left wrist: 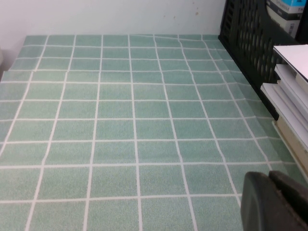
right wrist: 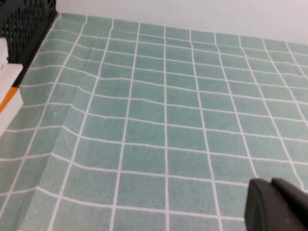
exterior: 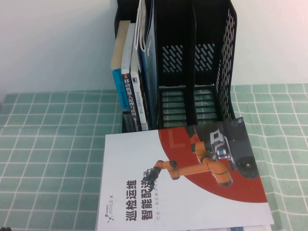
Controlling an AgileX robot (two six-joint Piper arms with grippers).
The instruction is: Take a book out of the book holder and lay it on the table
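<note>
Your high view shows neither arm; each gripper appears only as a dark tip at the edge of its own wrist view. The left gripper (left wrist: 276, 199) hangs over bare green cloth on the left of the book holder (exterior: 211, 72); you cannot tell from that sliver how its fingers stand. The right gripper (right wrist: 276, 204) hangs over bare cloth on the holder's right, fingers pressed together on nothing.

The book (exterior: 185, 178) lies flat, cover up, on a stack of other books directly in front of the book holder, its far edge just at the holder's base. Its near edge runs almost to the bottom of the high view, where white page edges (exterior: 240, 227) peek from under it, cut off. You see only a white corner of the stack in the left wrist view and an orange-and-white sliver in the right.

Neither gripper touches the book; it lies between them, well apart from both.

The narrow-spined books (exterior: 132, 82) stand upright in the holder's left slots; the two right slots show only slatted base. Spine lettering is mostly too small to read.
</note>
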